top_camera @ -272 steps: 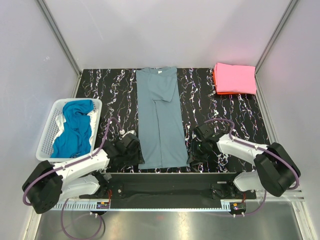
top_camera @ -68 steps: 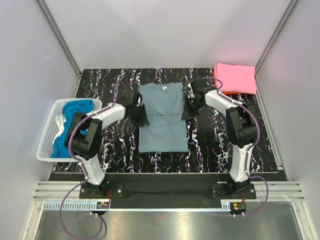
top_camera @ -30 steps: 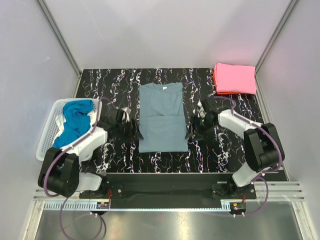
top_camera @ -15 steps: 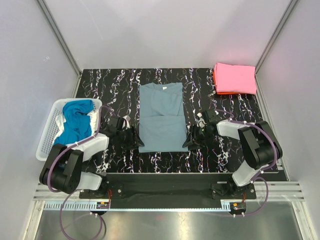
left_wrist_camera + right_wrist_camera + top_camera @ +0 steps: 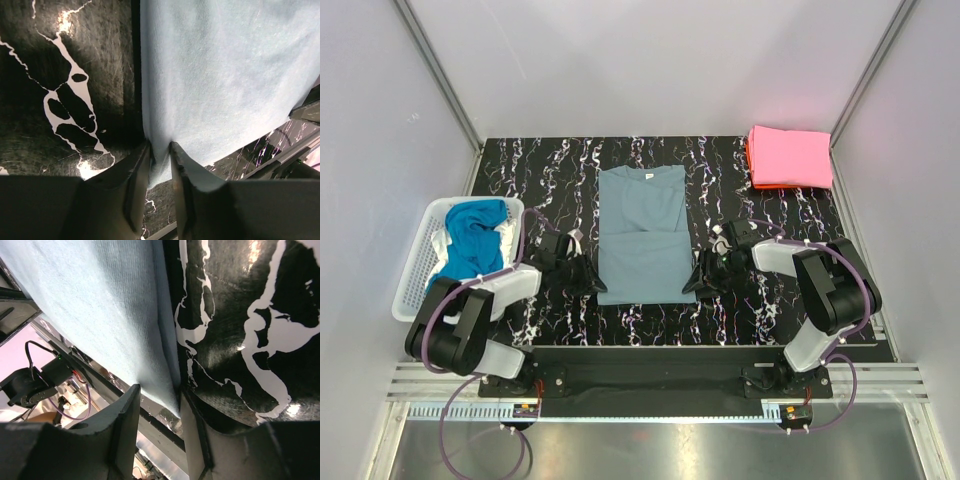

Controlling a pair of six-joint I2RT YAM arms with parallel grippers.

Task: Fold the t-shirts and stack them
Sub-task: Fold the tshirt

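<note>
Pinches lower-left corner of grey-blue shirt [image 5: 642,210] w/ L tool [image 5: 159,147]; straddles lower-right corner w/ R tool [image 5: 159,390], narrow, grip unclear. Prob. to lift hem for next fold.

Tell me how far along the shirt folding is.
Done: pink shirt folded, far right. In hand: grey shirt, folded over once; left tool pinches its near-left corner, right tool straddles the near-right. Left: blue shirt in the basket, then stacking.

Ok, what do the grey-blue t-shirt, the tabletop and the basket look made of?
Grey-blue t-shirt: soft matte knit cloth, fine ribbing visible. Tabletop: black with white marble-like veins, slight sheen; stone or print, unclear. Basket: white, probably plastic, perforated mesh walls.
</note>
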